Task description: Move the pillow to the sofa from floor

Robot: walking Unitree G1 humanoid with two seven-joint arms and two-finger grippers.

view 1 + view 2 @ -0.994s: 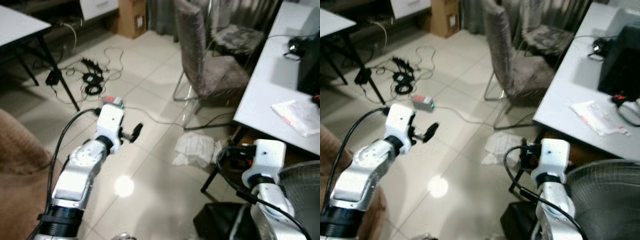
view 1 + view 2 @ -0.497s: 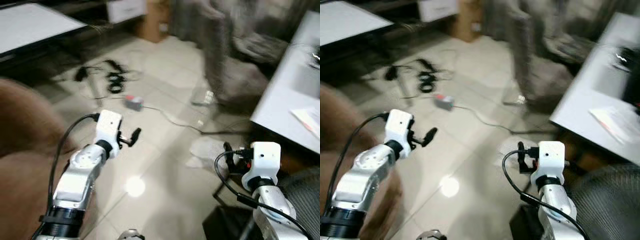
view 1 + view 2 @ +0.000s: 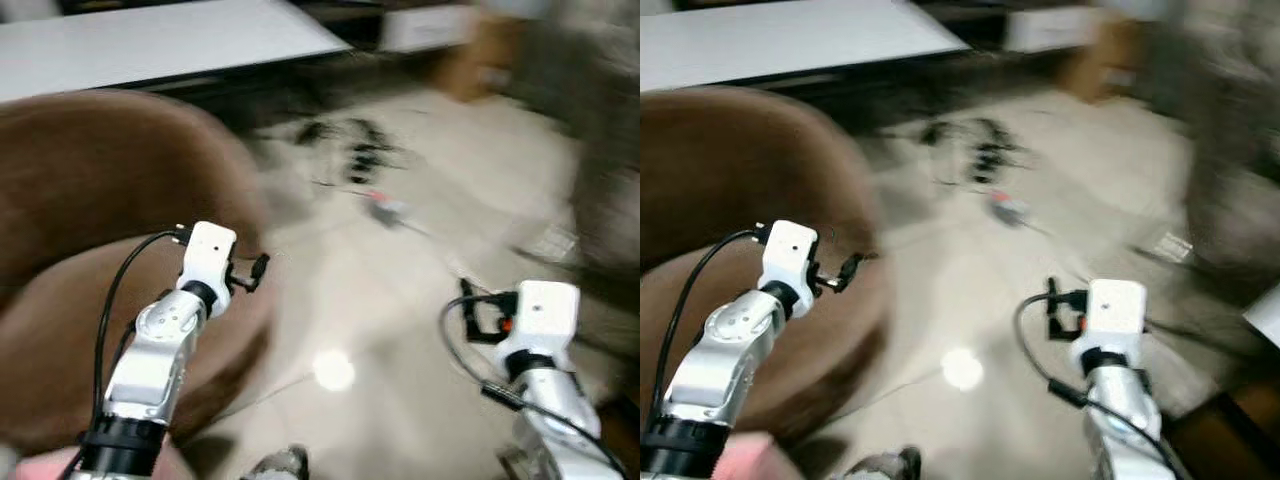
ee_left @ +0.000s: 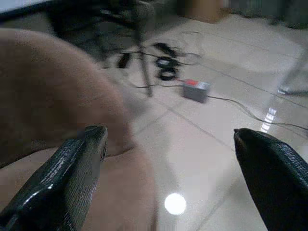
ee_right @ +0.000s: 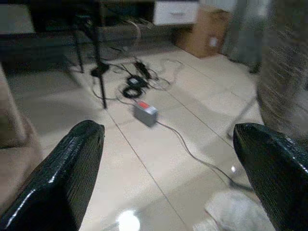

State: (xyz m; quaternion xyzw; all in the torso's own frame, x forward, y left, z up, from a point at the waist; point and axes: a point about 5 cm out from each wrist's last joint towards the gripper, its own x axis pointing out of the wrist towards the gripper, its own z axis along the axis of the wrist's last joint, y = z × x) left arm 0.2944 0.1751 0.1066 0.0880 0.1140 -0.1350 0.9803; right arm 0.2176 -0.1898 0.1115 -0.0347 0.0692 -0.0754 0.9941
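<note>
Searching is judged to be the step in hand: the head views are motion-blurred and no pillow can be made out, so its direction, long axis and nearer arm cannot be told. A pink blur at the bottom-left corner (image 3: 740,458) is noted, too smeared to identify.

The left gripper (image 3: 256,270) is held forward over the edge of the brown sofa (image 3: 90,180); in the left wrist view its fingers (image 4: 72,168) are spread wide with nothing between them. The right gripper (image 3: 467,310) is held over bare tile, and in the right wrist view its fingers (image 5: 67,168) are likewise wide apart and empty.

The sofa lies to the robot's left, so the left arm is nearer the drop-off. Open tiled floor (image 3: 400,320) is available ahead and between the arms. A tangle of cables (image 5: 137,79) and a small grey box with a red top (image 5: 145,111) lie further out, near a table leg (image 5: 98,72); these are judged the snag risks. A white tabletop (image 3: 170,40) runs behind the sofa.
</note>
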